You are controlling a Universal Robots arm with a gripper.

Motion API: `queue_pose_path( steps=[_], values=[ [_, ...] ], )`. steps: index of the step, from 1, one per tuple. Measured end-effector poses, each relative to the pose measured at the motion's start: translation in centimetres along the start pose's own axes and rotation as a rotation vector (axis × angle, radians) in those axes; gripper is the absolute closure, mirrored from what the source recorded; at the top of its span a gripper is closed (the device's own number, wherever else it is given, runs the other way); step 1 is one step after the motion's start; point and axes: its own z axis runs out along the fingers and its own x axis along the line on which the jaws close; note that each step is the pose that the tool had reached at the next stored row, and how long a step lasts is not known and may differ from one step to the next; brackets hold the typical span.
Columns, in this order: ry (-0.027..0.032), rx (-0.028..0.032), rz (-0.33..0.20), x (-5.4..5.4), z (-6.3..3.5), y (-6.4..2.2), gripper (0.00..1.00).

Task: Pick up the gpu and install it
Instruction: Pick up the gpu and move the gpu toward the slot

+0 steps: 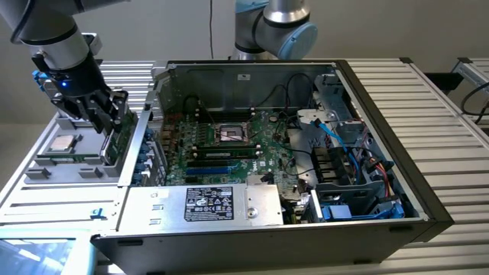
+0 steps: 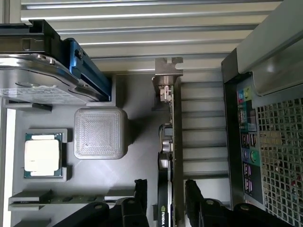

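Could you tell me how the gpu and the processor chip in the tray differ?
The gpu stands on edge; the processor chip lies flat. The gpu is long; the chip is small and square. The open end effector straddles the gpu, not the chip. Both sit in the grey tray.

The gpu [image 1: 116, 141] [image 2: 172, 142] stands on edge (green board showing) in the tray [image 1: 68, 173] [image 2: 137, 90].

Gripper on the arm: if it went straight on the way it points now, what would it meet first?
Most likely the gpu, standing on edge in the gray tray. The open gripper straddles the card's top edge, though how far above it sits is unclear.
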Motion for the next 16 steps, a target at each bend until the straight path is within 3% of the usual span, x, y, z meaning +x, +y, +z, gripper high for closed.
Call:
queue_pose_path(
  steps=[9,11,14,16],
  values=[
    [-0.0002,0.0055,0.0,0.0,1.3,0.03,0.54],
    [-0.001,0.0168,0.002,0.0,1.42,0.09,0.54],
    [-0.0036,0.0466,0.004,0.0,1.49,0.23,0.54],
    [-0.0056,0.0471,0.003,0.0,1.63,0.42,0.54]
  ],
)
